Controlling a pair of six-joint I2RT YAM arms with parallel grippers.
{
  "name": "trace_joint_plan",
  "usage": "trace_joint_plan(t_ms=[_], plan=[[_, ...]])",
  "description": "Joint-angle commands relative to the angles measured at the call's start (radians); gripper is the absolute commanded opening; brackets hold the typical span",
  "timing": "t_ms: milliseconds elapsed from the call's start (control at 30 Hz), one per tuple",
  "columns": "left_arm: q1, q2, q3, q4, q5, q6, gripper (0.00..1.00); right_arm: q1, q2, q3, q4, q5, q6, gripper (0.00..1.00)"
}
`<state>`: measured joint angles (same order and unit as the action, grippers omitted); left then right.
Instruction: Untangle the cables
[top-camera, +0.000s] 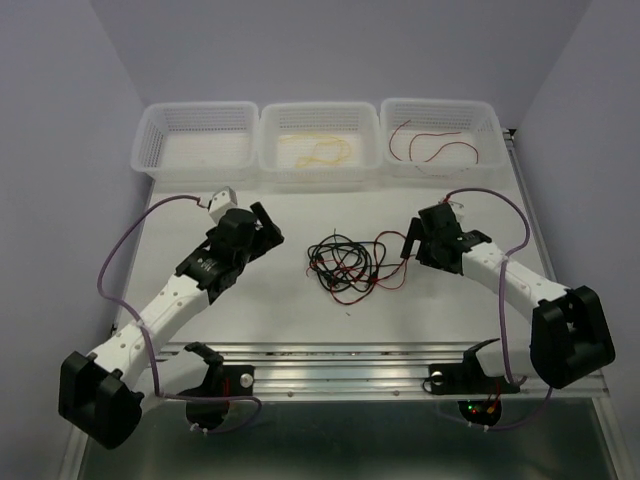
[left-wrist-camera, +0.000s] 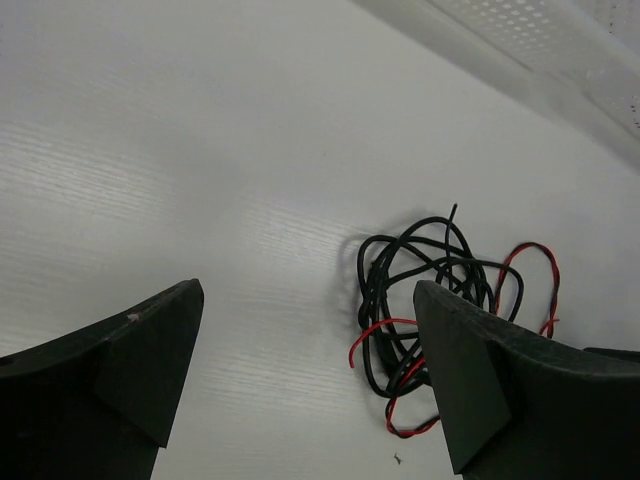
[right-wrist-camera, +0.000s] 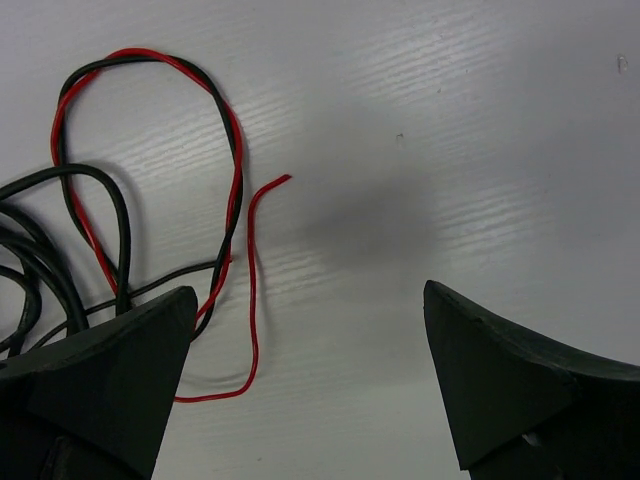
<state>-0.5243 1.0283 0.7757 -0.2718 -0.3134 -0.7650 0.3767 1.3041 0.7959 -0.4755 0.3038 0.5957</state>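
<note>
A tangle of black and red cables (top-camera: 345, 265) lies on the white table, mid-way between the arms. It also shows in the left wrist view (left-wrist-camera: 430, 290) and in the right wrist view (right-wrist-camera: 120, 200). My left gripper (top-camera: 268, 225) is open and empty, left of the tangle; its jaws stand wide apart (left-wrist-camera: 310, 370). My right gripper (top-camera: 412, 238) is open and empty, just right of the tangle (right-wrist-camera: 310, 380). A yellow cable (top-camera: 322, 152) lies in the middle basket. A red cable (top-camera: 430, 145) lies in the right basket.
Three white mesh baskets stand along the far edge: the left basket (top-camera: 196, 140), the middle basket (top-camera: 320, 115) and the right basket (top-camera: 440, 112). A metal rail (top-camera: 330, 360) runs along the near edge. Purple arm cables (top-camera: 125, 250) loop beside each arm.
</note>
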Motion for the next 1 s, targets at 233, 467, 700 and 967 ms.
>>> trace_joint_plan(t_ms=[233, 467, 700, 967], plan=[[-0.01, -0.129, -0.09, 0.006, -0.004, -0.057, 0.99, 0.021, 0.194, 0.074, 0.092, 0.063, 0.03, 0.86], [-0.011, -0.1, -0.096, 0.016, -0.003, -0.056, 0.99, 0.051, 0.241, 0.052, 0.127, 0.047, 0.059, 0.78], [-0.011, -0.089, -0.102, 0.028, 0.011, -0.059, 0.99, 0.083, 0.279, 0.063, 0.13, 0.046, 0.102, 0.46], [-0.011, -0.134, -0.108, 0.031, 0.019, -0.059, 0.99, 0.083, 0.207, 0.002, 0.147, 0.058, 0.112, 0.01]])
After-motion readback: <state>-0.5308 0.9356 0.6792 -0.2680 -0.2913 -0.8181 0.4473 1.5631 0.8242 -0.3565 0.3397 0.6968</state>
